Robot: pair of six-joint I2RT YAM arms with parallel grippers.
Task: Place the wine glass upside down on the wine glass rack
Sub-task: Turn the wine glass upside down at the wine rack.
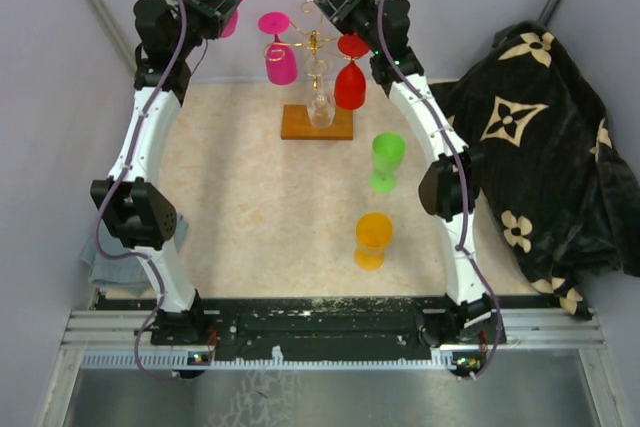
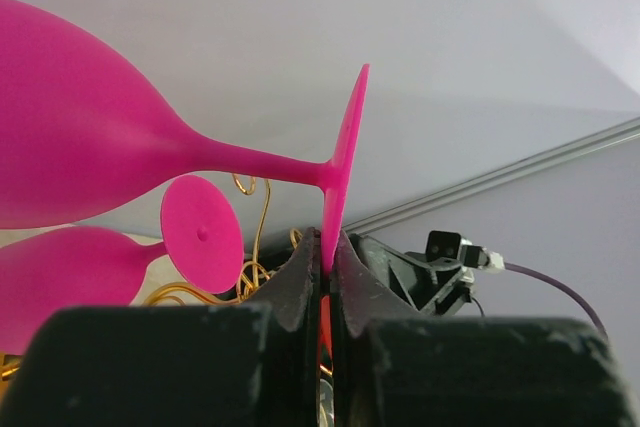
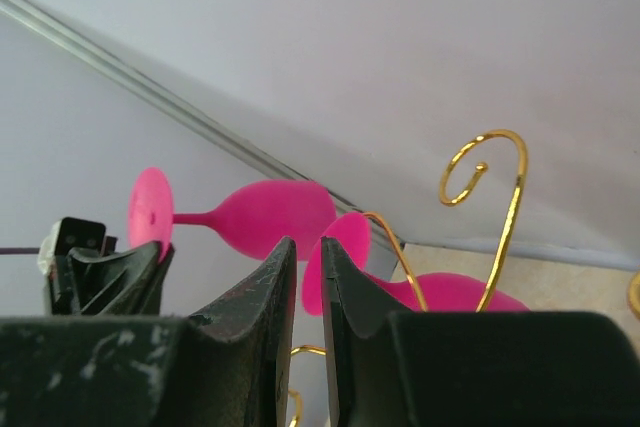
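Up at the rear left, near the wine glass rack (image 1: 298, 127), the left gripper (image 2: 328, 247) is clamped on the foot rim of the pink wine glass (image 2: 90, 137), whose bowl sticks out sideways. The right gripper (image 3: 305, 247) hovers by the rack's top, jaws slightly apart with nothing visible between them. Light, stiff and slick by its look, the glass may swivel in this edge pinch, though the stem is left free for a hook.

A black patterned blanket (image 1: 530, 137) lies right; perhaps a grey rag (image 1: 100, 272) left.
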